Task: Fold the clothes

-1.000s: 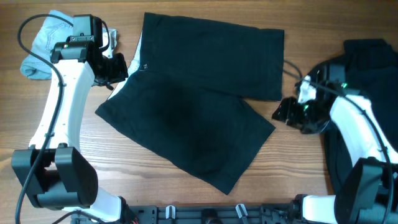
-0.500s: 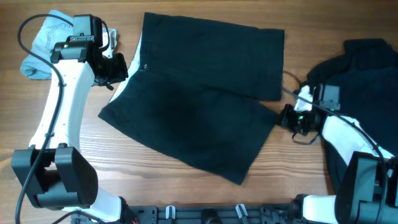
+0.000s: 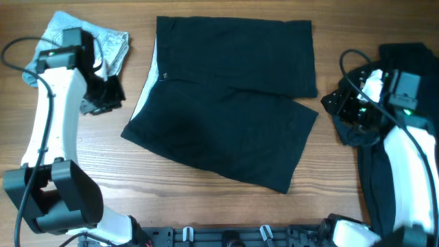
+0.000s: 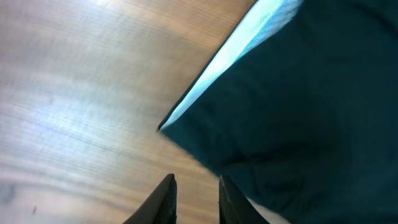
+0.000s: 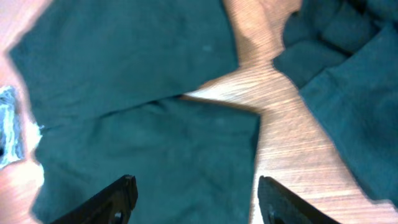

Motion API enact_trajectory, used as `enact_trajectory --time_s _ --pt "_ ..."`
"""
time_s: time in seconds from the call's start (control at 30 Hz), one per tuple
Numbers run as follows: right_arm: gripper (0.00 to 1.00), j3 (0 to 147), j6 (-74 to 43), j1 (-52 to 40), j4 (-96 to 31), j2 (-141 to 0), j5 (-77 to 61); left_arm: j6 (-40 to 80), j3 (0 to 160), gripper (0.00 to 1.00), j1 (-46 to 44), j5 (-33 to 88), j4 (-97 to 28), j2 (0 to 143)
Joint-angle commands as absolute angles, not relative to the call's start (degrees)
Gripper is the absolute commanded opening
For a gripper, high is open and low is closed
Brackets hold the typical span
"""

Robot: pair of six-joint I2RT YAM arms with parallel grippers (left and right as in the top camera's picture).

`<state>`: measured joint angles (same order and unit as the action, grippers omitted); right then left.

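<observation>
Left hand [image 4: 194, 198] hangs nearly closed and empty, while right hand [image 5: 196, 199] hangs spread wide, empty.

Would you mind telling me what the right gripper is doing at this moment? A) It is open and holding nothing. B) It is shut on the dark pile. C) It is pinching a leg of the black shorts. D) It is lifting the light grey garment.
A: in the right wrist view the right gripper has its fingers spread wide with only the black shorts and bare table below them.
</observation>
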<state>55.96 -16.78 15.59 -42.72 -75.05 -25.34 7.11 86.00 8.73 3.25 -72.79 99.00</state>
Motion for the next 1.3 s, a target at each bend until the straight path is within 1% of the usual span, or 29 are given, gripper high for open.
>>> enact_trajectory --time_s 0.0,0.1,0.13,0.2,0.3,0.57,0.63,0.7,0.73,0.77,0.87,0.93,0.97,1.0,1.03,1.1,1.13,1.2,1.23,1.27 --pt "0.7 57.14 -16.67 15.84 -47.11 -68.51 -28.38 8.38 83.85 0.23 11.9 7.73 -74.59 98.7" --pt "0.72 57.14 -16.64 15.84 -51.55 -66.57 -28.38 10.72 76.38 0.23 12.32 10.48 -71.26 98.7" --pt "0.72 57.12 -16.6 15.84 -52.64 -66.59 -28.36 11.42 74.11 0.21 12.27 10.85 -69.76 98.7" --pt "0.75 56.58 -16.53 15.81 -54.33 -67.11 -28.36 11.4 67.35 0.21 12.27 13.72 -62.26 98.7" --pt "0.76 55.7 -16.47 15.81 -54.92 -68.2 -28.36 13.37 59.05 0.23 12.27 15.05 -50.5 98.7" --pt "0.76 54.61 -14.92 15.81 -54.72 -69.45 -28.32 14.0 52.47 0.21 12.27 14.55 -37.39 98.72" --pt "0.76 54.61 -14.72 15.81 -54.89 -69.56 -28.32 14.22 51.2 0.17 12.27 14.61 -35.99 98.72" --pt "0.76 54.61 -13.45 15.81 -55.13 -69.56 -28.27 14.2 50.43 0.09 12.27 14.57 -37.32 98.74" --pt "0.76 54.61 -13.43 15.81 -55.31 -69.56 -27.81 14.17 50.41 0.08 12.27 14.61 -38.11 98.74" --pt "0.76 54.61 -13.47 15.81 -55.35 -69.56 -27.46 13.93 50.48 0.18 12.29 14.63 -38.37 98.52" --pt "0.76 54.61 -13.45 15.81 -55.31 -69.56 -27.46 13.74 52.14 0.3 12.34 15.0 -40.21 96.75" --pt "0.76 54.61 -13.43 15.81 -55.4 -69.56 -27.46 13.76 54.89 0.35 12.34 14.96 -43.64 94.43" --pt "0.76 54.61 -13.41 15.81 -55.59 -69.56 -27.46 13.82 56.18 0.51 12.34 14.96 -46.17 93.3" --pt "0.76 54.61 -13.37 15.81 -55.79 -69.56 -27.42 14.41 56.8 0.65 12.34 14.96 -48.12 92.51" --pt "0.76 54.61 -12.93 15.81 -55.83 -69.56 -27.42 15.77 56.84 0.72 12.36 14.72 -50.15 91.88" --pt "0.77 54.61 -12.36 15.81 -55.81 -69.56 -27.42 15.97 56.34 0.71 12.4 13.39 -51.59 91.96" --pt "0.77 54.61 -12.34 15.81 -55.79 -69.56 -27.42 16.95 55.57 0.69 12.47 12.12 -51.51 91.96" --pt "0.77 54.61 -12.05 15.81 -55.83 -69.56 -26.98 20.08 54.22 0.55 12.67 9.17 -50.35 91.98" --pt "0.77 54.61 -11.99 15.81 -55.88 -69.56 -26.65 20.23 53.36 0.46 12.78 8.88 -48.36 91.98" --pt "0.77 54.61 -11.99 15.81 -55.9 -69.56 -26.57 20.23 52.77 0.39 12.78 8.91 -46.92 91.98"
